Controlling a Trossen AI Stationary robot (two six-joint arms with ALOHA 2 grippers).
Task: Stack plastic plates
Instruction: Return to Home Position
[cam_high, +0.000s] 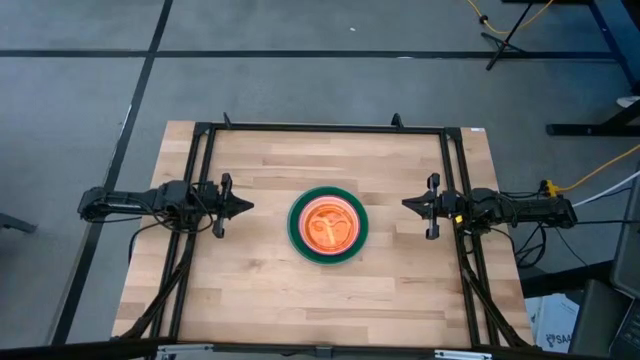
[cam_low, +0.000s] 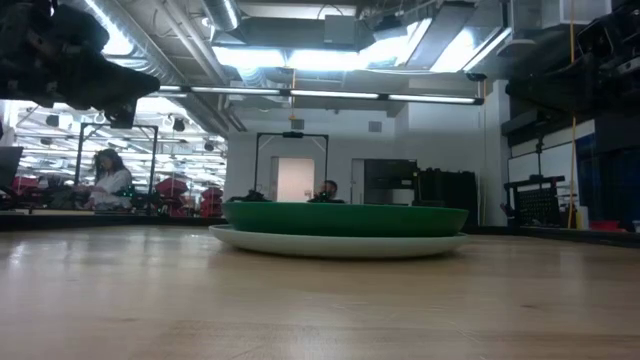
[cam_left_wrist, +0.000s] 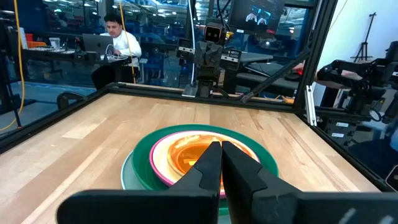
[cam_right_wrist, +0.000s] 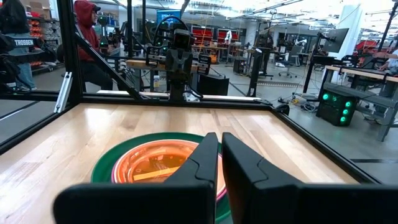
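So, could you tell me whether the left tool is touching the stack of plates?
Apart. The high view shows bare table between the left tool and the stack of plates.

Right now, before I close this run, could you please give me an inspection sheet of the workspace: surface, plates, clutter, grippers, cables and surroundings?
Surface: wooden table inside a black frame.
Plates: one stack at the table centre, with the orange plate on top, the green plate showing around it, and a pale plate at the bottom.
Clutter: nothing seen.
Grippers: left gripper and right gripper both shut, holding nothing, one on each side of the stack and apart from it.
Cables: yellow cable on the floor right of the table.
Surroundings: a person sits at a desk beyond the table.
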